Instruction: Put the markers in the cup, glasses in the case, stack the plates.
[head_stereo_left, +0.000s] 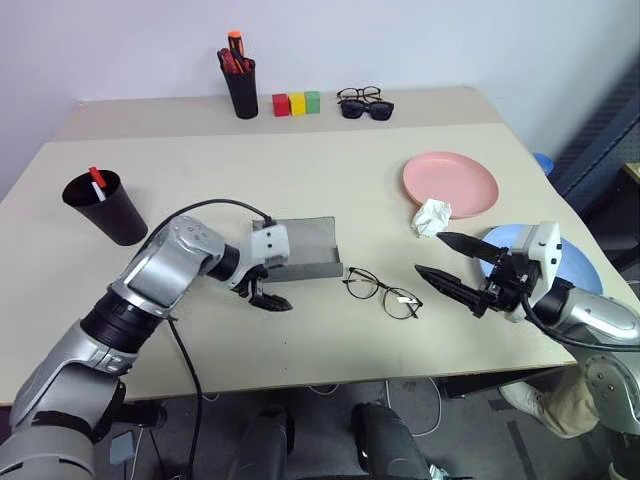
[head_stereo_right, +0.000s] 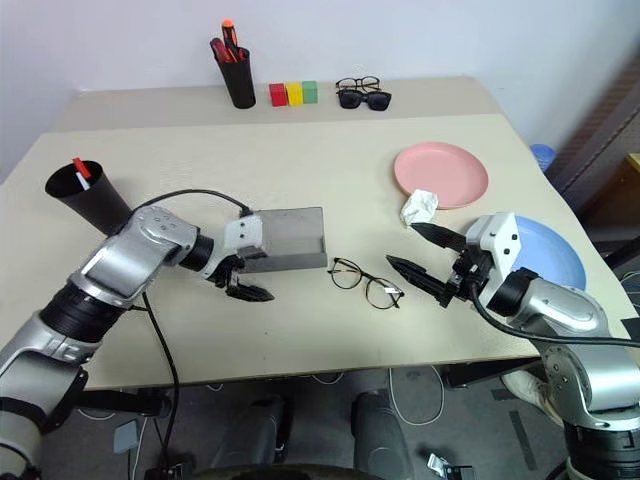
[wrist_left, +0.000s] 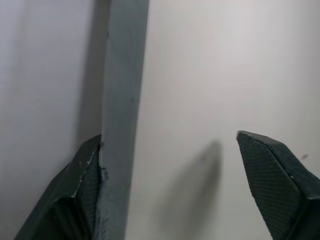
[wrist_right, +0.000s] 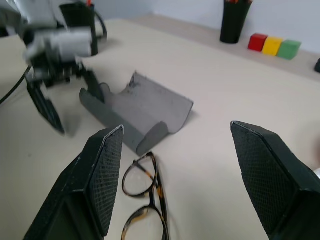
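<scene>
Both grippers sit spread near the table's (head_stereo_left: 300, 370) front edge: left gripper (head_stereo_left: 262, 291) beside the open grey case (head_stereo_left: 305, 250) (one finger touching), right gripper (head_stereo_left: 452, 265) just right of the glasses (head_stereo_left: 382, 292).

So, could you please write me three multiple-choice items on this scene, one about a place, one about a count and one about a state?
1. Where do the glasses lie?
A. inside the case
B. on the table beside the open case
C. on the pink plate

2. How many coloured blocks stand at the back?
A. two
B. three
C. five

3. How is the right gripper?
A. open, empty
B. shut on the glasses
C. shut on a marker

Answers: 1 B, frames rest on bare tabletop; 2 B, red, yellow, green; 3 A, fingers apart, nothing between.
</scene>
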